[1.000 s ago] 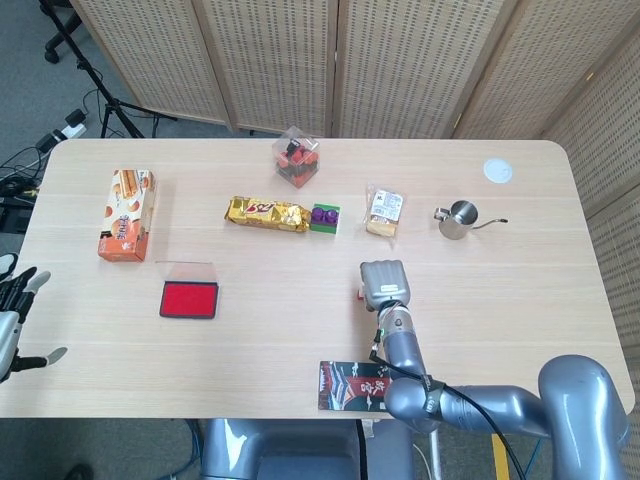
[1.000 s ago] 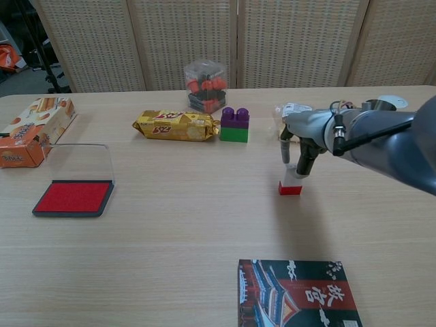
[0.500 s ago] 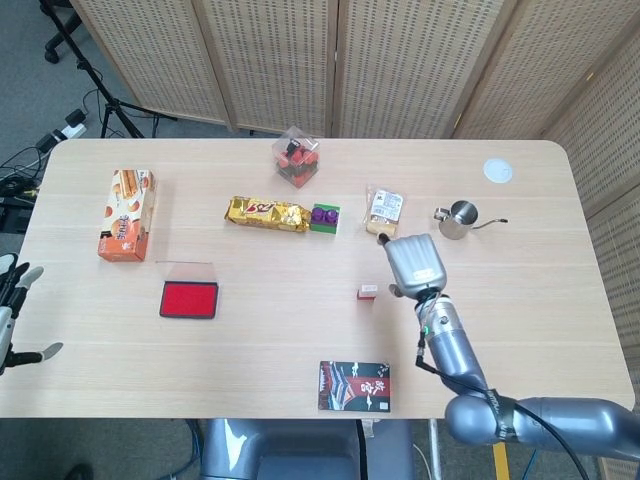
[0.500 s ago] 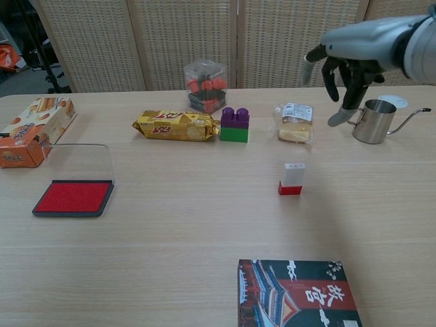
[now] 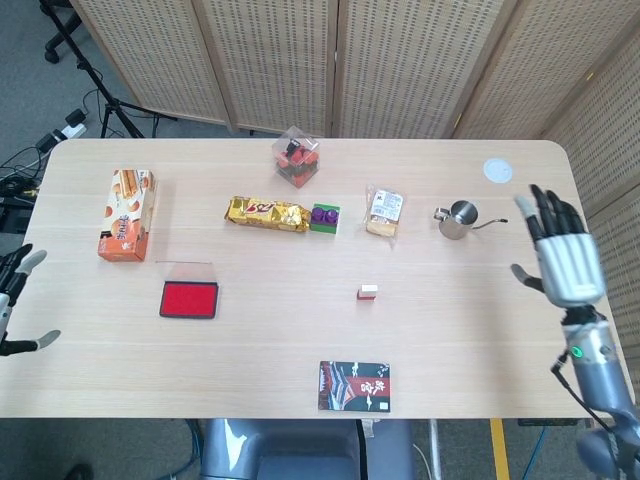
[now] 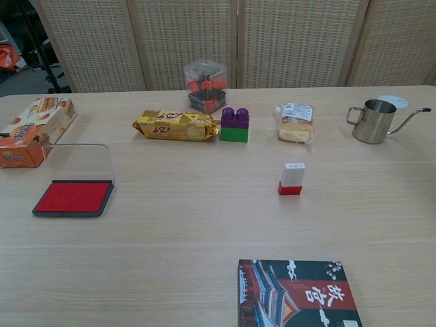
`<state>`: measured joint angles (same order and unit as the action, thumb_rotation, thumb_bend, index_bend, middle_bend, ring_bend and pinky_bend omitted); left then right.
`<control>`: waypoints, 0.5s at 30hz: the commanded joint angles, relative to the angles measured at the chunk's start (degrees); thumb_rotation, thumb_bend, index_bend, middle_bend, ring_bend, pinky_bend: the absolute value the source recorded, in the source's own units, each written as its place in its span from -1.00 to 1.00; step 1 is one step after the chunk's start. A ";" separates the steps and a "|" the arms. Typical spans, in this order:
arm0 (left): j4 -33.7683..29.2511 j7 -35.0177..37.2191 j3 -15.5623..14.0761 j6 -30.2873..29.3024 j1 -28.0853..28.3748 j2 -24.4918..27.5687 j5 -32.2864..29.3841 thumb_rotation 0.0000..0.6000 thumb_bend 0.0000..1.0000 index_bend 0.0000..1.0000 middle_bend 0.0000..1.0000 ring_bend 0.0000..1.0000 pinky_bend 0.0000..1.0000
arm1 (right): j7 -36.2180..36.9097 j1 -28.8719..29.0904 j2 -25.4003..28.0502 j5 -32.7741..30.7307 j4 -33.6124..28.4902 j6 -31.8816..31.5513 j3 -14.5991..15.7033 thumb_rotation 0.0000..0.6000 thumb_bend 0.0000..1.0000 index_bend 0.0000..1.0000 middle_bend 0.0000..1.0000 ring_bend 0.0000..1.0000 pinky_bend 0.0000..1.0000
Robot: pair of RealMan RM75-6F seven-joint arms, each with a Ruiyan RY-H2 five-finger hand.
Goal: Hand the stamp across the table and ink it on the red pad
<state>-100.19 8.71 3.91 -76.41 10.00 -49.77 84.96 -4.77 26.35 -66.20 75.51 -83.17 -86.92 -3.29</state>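
The stamp (image 5: pixel 367 292), a small white block with a red base, stands upright alone near the table's middle (image 6: pixel 291 178). The red ink pad (image 5: pixel 189 299) lies to the left with its clear lid open behind it (image 6: pixel 73 197). My right hand (image 5: pixel 561 258) hovers far off by the table's right edge, fingers spread, holding nothing. At the left edge of the head view my left hand (image 5: pixel 14 306) shows only in part, fingers apart and empty. The chest view shows neither hand.
Across the back lie an orange snack box (image 5: pixel 126 214), a gold snack bag (image 5: pixel 265 213), a purple-green block (image 5: pixel 323 217), a clear box of red pieces (image 5: pixel 297 157), a wrapped pastry (image 5: pixel 385 211) and a steel pitcher (image 5: pixel 458 219). A dark booklet (image 5: pixel 354 386) lies at the front edge.
My right hand has let go of the stamp, risen and swung away to the right edge, out of the chest view. The stamp stays standing. The left hand shifted slightly.
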 commanded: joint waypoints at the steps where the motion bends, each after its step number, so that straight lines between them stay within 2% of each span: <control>1: -1.16 2.76 0.31 2.50 3.22 1.70 4.28 1.00 -1.00 -1.00 -1.00 -1.00 -1.00 | 9.33 -9.41 -0.33 4.96 0.54 -10.82 2.61 1.00 -1.00 -1.00 -1.00 -1.00 -0.76; 7: -6.25 0.52 2.50 7.28 9.40 2.27 7.55 1.00 -1.00 -1.00 -1.00 -1.00 -1.00 | 12.23 -13.65 -1.89 11.32 -2.64 -18.11 3.70 1.00 -1.00 -1.00 -1.00 -1.00 -0.77; 11: -10.62 -4.70 5.48 13.04 14.99 0.49 4.72 1.00 -1.00 -1.00 -1.00 -1.00 -1.00 | 11.76 -14.37 -0.89 12.71 -3.89 -18.09 3.49 1.00 -1.00 -1.00 -1.00 -1.00 -0.77; 15: -12.28 -10.68 8.20 20.82 21.64 -4.26 -1.68 1.00 -1.00 -1.00 -1.00 -1.00 -1.00 | 12.86 -14.72 0.11 11.48 -3.85 -15.47 3.10 1.00 -1.00 -1.00 -1.00 -1.00 -0.77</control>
<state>-110.66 1.49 9.77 -60.51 27.16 -50.69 87.64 7.34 11.85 -66.61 87.73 -86.99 -103.58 0.02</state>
